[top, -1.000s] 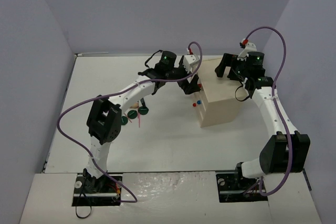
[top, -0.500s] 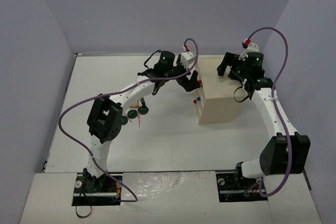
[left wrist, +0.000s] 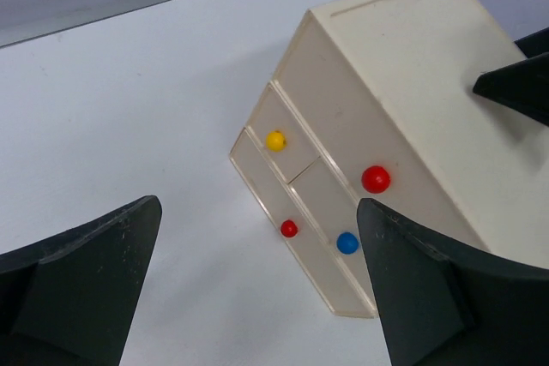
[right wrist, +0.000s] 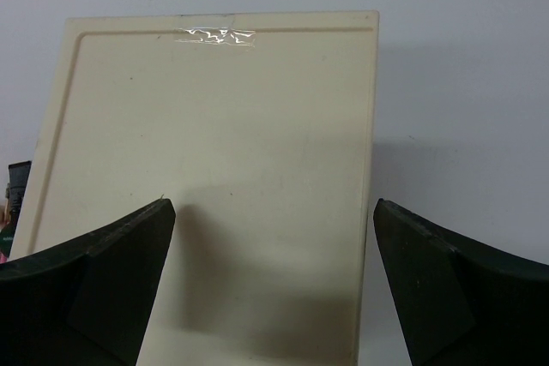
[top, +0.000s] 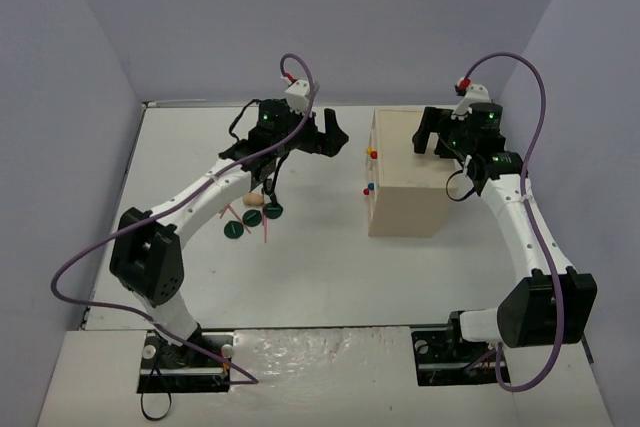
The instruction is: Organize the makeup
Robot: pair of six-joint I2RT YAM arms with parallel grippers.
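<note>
The makeup lies in a small cluster on the white table: three dark green round compacts (top: 234,231) (top: 273,212), a tan piece (top: 253,200) and thin pink pencils (top: 267,230). My left gripper (top: 336,140) (left wrist: 257,212) is open and empty. It hovers between the cluster and the front of the beige drawer box (top: 405,172) (left wrist: 403,100). The box's drawers look shut, and their yellow knob (left wrist: 275,140), red knob (left wrist: 375,179) and blue knob (left wrist: 346,243) face the left gripper. My right gripper (top: 428,135) (right wrist: 274,212) hangs open over the box's top (right wrist: 214,160) and holds nothing.
The grey enclosure walls stand close behind and on both sides. The table's back edge (top: 200,103) runs just behind the left arm. The left arm's link passes above the makeup cluster.
My left gripper has pulled back to the left, away from the box's knobbed front. The box now sits squarer and slightly further left. The right gripper has barely moved.
</note>
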